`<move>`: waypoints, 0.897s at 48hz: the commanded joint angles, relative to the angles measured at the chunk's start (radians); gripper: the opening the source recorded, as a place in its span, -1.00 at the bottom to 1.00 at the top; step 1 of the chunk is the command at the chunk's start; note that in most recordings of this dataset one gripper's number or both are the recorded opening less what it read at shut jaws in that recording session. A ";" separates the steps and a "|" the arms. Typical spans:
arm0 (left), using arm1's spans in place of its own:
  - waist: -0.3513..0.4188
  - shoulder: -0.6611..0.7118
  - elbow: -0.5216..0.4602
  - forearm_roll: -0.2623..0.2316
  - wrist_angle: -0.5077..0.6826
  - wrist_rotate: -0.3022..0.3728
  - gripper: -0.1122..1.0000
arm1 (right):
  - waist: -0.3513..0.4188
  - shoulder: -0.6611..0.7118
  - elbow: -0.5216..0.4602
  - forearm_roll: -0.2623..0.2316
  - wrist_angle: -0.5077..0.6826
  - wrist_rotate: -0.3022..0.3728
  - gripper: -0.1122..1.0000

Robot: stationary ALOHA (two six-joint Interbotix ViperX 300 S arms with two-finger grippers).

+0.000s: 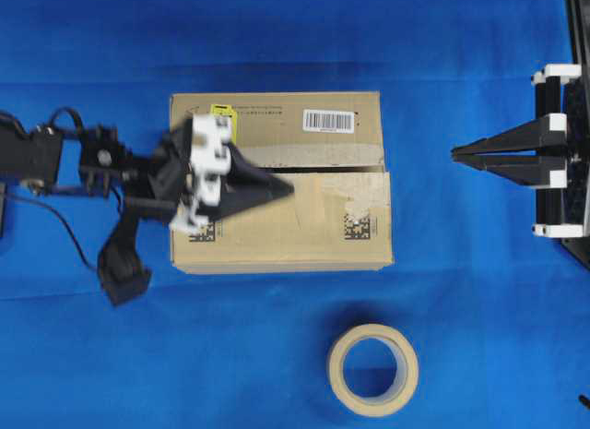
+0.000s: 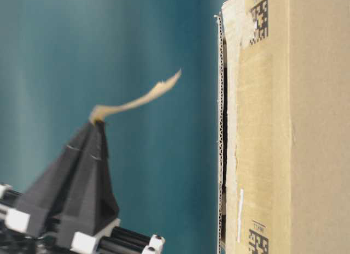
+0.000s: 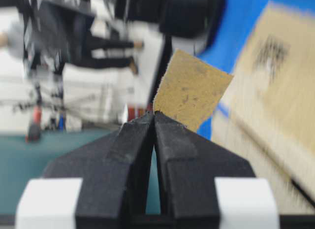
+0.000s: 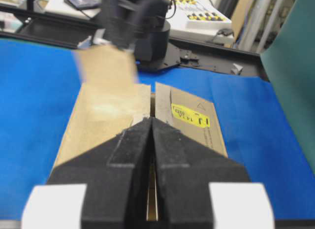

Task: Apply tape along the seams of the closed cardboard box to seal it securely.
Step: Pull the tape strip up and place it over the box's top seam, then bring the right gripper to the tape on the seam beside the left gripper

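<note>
Two hands show over the blue tabletop (image 1: 83, 355). The left hand (image 1: 288, 184) hangs above the cardboard box (image 1: 277, 235), its dark fingers pressed together on a piece of tape (image 3: 193, 89); the tan scrap sticks out past the fingertips, and from table level it curls away from them toward the box without touching it. From overhead the fingertips sit over the seam (image 1: 350, 169), the dark slit between the two top flaps, edged with pale torn residue. On the box top are a yellow sticker (image 1: 224, 115) near the left end, partly under the hand, a white barcode label (image 1: 328, 121) along the far edge, and a black printed code (image 1: 357, 226) on the near flap. The right hand (image 1: 455, 155) is off the box's right end, well apart from it, with its fingers closed together on nothing. A cream tape roll (image 1: 372, 369) lies flat on the tabletop in front of the box, apart from it.
</note>
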 commanded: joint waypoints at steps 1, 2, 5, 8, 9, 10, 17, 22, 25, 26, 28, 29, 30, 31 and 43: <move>0.018 -0.031 0.002 0.000 0.003 -0.008 -0.80 | 0.002 0.008 -0.017 -0.002 -0.009 0.002 -0.83; 0.023 -0.031 0.003 0.002 0.003 -0.009 -0.80 | 0.002 0.011 -0.017 -0.002 -0.011 0.002 -0.83; 0.028 -0.023 0.006 0.002 0.003 -0.014 -0.80 | 0.002 0.014 -0.015 -0.002 -0.014 0.002 -0.83; 0.032 -0.012 0.009 0.002 0.003 -0.017 -0.80 | 0.002 0.020 -0.015 -0.002 -0.021 0.002 -0.83; 0.034 -0.008 0.011 0.002 0.005 -0.018 -0.80 | 0.002 0.021 -0.015 -0.002 -0.023 0.002 -0.83; 0.035 -0.005 0.012 0.000 0.005 -0.020 -0.80 | 0.002 0.023 -0.014 -0.002 -0.026 0.002 -0.83; 0.049 0.015 0.031 0.002 0.000 -0.040 -0.80 | 0.002 0.041 -0.012 -0.002 -0.043 0.002 -0.83; 0.069 0.018 0.055 0.002 -0.003 -0.046 -0.80 | 0.002 0.051 -0.012 -0.002 -0.051 0.002 -0.83; 0.081 0.018 0.072 0.000 -0.003 -0.046 -0.80 | 0.002 0.055 -0.012 -0.002 -0.057 0.003 -0.83; 0.084 0.018 0.078 0.000 -0.003 -0.046 -0.80 | 0.002 0.057 -0.012 -0.002 -0.058 0.003 -0.83; 0.089 0.017 0.089 0.002 -0.003 -0.046 -0.80 | 0.002 0.058 -0.012 -0.002 -0.061 0.003 -0.83; 0.091 0.015 0.094 0.002 -0.003 -0.046 -0.80 | 0.002 0.060 -0.012 -0.002 -0.063 0.003 -0.83; 0.092 0.014 0.100 0.002 -0.003 -0.046 -0.80 | 0.002 0.060 -0.012 -0.002 -0.064 0.003 -0.83; 0.094 0.014 0.104 0.002 -0.003 -0.046 -0.80 | 0.002 0.060 -0.012 0.000 -0.066 0.003 -0.83; 0.104 0.002 0.158 0.002 -0.002 -0.046 -0.80 | 0.002 0.074 -0.012 -0.002 -0.083 0.003 -0.83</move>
